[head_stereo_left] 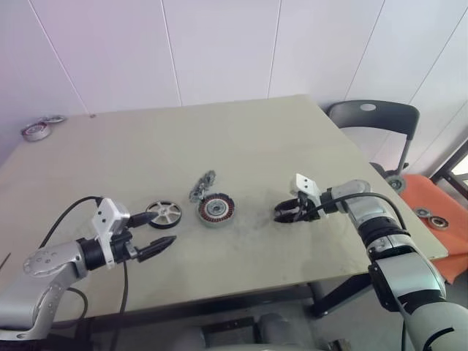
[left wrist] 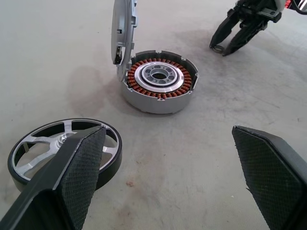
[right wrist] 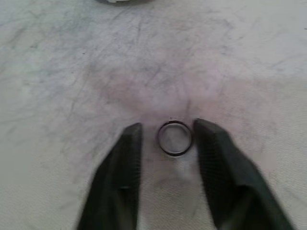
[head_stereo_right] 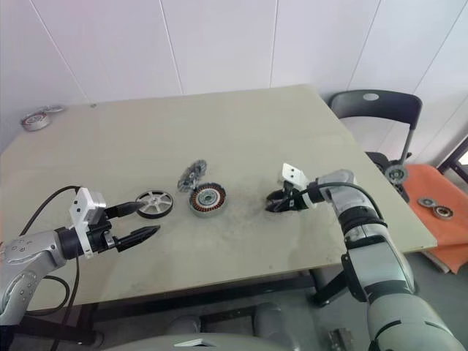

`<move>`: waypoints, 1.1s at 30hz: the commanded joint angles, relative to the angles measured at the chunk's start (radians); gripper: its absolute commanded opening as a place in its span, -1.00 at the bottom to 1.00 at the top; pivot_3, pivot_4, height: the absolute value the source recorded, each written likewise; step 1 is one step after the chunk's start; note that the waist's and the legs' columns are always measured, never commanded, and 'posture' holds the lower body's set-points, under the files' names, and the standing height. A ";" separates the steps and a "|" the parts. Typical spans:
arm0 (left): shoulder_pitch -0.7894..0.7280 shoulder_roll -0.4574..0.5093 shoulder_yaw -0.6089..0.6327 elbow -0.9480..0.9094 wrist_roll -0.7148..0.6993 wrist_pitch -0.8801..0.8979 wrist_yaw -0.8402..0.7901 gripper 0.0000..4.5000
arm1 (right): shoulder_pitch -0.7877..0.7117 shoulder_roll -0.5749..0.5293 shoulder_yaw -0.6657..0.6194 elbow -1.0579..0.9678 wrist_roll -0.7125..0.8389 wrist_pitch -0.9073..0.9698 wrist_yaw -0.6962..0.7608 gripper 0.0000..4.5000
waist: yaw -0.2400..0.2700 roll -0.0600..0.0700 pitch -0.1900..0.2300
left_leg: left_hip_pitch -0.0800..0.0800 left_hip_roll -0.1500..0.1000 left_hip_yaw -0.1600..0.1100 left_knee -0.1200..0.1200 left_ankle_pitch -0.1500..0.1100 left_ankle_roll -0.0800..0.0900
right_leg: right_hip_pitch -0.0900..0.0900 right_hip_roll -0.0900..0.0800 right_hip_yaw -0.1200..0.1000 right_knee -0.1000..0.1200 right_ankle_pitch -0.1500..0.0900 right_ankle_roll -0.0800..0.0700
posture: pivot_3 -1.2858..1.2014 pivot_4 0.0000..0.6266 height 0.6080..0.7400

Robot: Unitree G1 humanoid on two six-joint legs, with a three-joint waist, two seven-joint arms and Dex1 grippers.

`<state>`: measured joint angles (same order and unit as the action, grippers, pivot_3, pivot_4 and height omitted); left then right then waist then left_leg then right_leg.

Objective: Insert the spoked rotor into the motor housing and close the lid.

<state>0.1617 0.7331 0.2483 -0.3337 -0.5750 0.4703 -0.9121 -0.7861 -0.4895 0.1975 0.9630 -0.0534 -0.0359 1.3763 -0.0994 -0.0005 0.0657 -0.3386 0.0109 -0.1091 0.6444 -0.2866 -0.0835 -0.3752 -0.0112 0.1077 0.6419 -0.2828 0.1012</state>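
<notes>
The job is only just starting. The motor housing (head_stereo_left: 214,210) sits in the middle of the worktop (head_stereo_left: 241,139), and you can see its ring of copper-red wire and its shiny middle, so nothing is inside it yet. Its lid (left wrist: 123,36) stands up, tipped open, at the 10 o'clock edge of the housing in the head view. The spoked rotor (head_stereo_left: 162,213) lies flat on the worktop at 9 o'clock from the housing, close by but not touching it. It has not been picked up. The left gripper (head_stereo_left: 159,229) waits right by the rotor, on the near side of it, with its jaws wide apart and nothing in them. In the head view one finger reaches over the rotor's edge. The right gripper (head_stereo_left: 287,213) is at 3 o'clock from the housing, well apart from it, pointing down at the worktop. Its jaws are a little apart, one on each side of a small dark ring (right wrist: 174,138) that lies on the worktop. I cannot tell if the fingers are touching that ring or squeezing it. So three things are left, I think: pick up the rotor, drop it into the housing, and push the lid down shut.
</notes>
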 commanded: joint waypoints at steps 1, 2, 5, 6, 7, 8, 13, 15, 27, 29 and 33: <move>-0.007 0.002 0.007 -0.017 0.006 -0.015 0.002 1.00 | 0.004 0.004 0.002 -0.028 0.001 0.001 -0.008 -0.71 | 0.000 0.000 0.000 | 0.000 0.000 0.000 0.000 0.000 0.000 | 0.000 0.000 0.000 0.000 0.000 0.000 | 0.03 -1.00 1.00; -0.006 0.002 0.007 -0.018 0.006 -0.015 0.002 1.00 | 0.003 0.005 0.002 -0.027 -0.001 0.002 -0.015 -0.71 | 0.000 0.000 0.000 | 0.000 0.000 0.000 0.000 0.000 0.000 | 0.000 0.000 0.000 0.000 0.000 0.000 | 0.03 -1.00 1.00; -0.006 0.002 0.008 -0.018 0.005 -0.015 0.001 1.00 | -0.001 0.009 0.003 -0.024 -0.004 0.003 -0.028 -0.71 | -0.001 0.000 0.000 | 0.000 0.000 0.000 0.000 0.000 0.000 | 0.000 0.000 0.000 0.000 0.000 0.000 | 0.03 -1.00 1.00; -0.007 0.003 0.009 -0.018 0.005 -0.015 0.001 1.00 | -0.001 0.010 0.003 -0.025 -0.004 0.003 -0.029 -0.71 | -0.002 0.000 0.000 | 0.000 0.000 0.000 0.000 0.000 0.000 | 0.000 0.000 0.000 0.000 0.000 0.000 | 0.03 -1.00 1.00; -0.007 0.003 0.010 -0.019 0.004 -0.014 0.001 1.00 | -0.002 0.011 0.002 -0.028 -0.001 0.006 -0.028 -0.71 | -0.002 0.000 0.000 | 0.000 0.000 0.000 0.000 0.000 0.000 | 0.000 0.000 0.000 0.000 0.000 0.000 | 0.03 -1.00 1.00; -0.007 0.003 0.011 -0.019 0.003 -0.014 0.001 1.00 | -0.003 0.013 0.000 -0.031 0.003 0.010 -0.027 -0.71 | -0.002 0.000 0.000 | 0.000 0.000 0.000 0.000 0.000 0.000 | 0.000 0.000 0.000 0.000 0.000 0.000 | 0.03 -1.00 1.00; -0.009 0.003 0.009 -0.022 -0.002 -0.010 -0.002 1.00 | -0.008 0.037 -0.014 -0.123 0.045 0.049 -0.006 -0.71 | -0.004 0.000 0.000 | 0.000 0.000 0.000 0.000 0.000 0.000 | 0.000 0.000 0.000 0.000 0.000 0.000 | 0.03 -1.00 1.00; -0.010 0.001 0.005 -0.024 -0.003 -0.009 -0.002 1.00 | -0.007 0.046 -0.019 -0.179 0.067 0.078 0.006 -0.71 | -0.004 0.001 0.001 | 0.000 0.000 0.000 0.000 0.000 0.000 | -0.001 0.000 0.000 0.001 0.000 0.000 | 0.03 -1.00 1.00; -0.007 -0.017 -0.018 0.004 0.010 -0.028 -0.008 1.00 | -0.034 0.122 -0.001 -0.318 0.129 0.166 -0.002 -0.71 | 0.000 0.001 0.001 | -0.001 0.000 0.000 -0.001 0.000 0.000 | -0.002 0.000 0.000 0.000 0.000 0.000 | 0.03 -1.00 1.00; -0.012 -0.020 -0.020 0.007 0.010 -0.033 -0.008 1.00 | -0.055 0.156 0.005 -0.312 0.133 0.166 -0.003 -0.71 | -0.005 0.001 0.001 | -0.001 0.000 0.000 -0.001 0.000 0.000 | -0.003 0.000 0.000 0.001 0.000 0.000 | 0.03 -1.00 1.00; -0.019 -0.026 -0.025 0.011 0.013 -0.038 -0.004 1.00 | -0.095 0.216 0.018 -0.254 0.119 0.144 -0.023 -0.71 | -0.003 0.001 0.001 | -0.002 0.000 0.000 -0.001 0.000 0.000 | -0.004 0.000 0.000 0.002 0.000 0.000 | 0.03 -1.00 1.00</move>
<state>0.1567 0.7061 0.2162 -0.3158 -0.5663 0.4502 -0.9150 -0.8405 -0.2870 0.2171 0.7001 0.0570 0.1258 1.3661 -0.1026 0.0010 0.0668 -0.3404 0.0113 -0.1088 0.6431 -0.2866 -0.0836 -0.3793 -0.0109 0.1076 0.6441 -0.2825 0.1013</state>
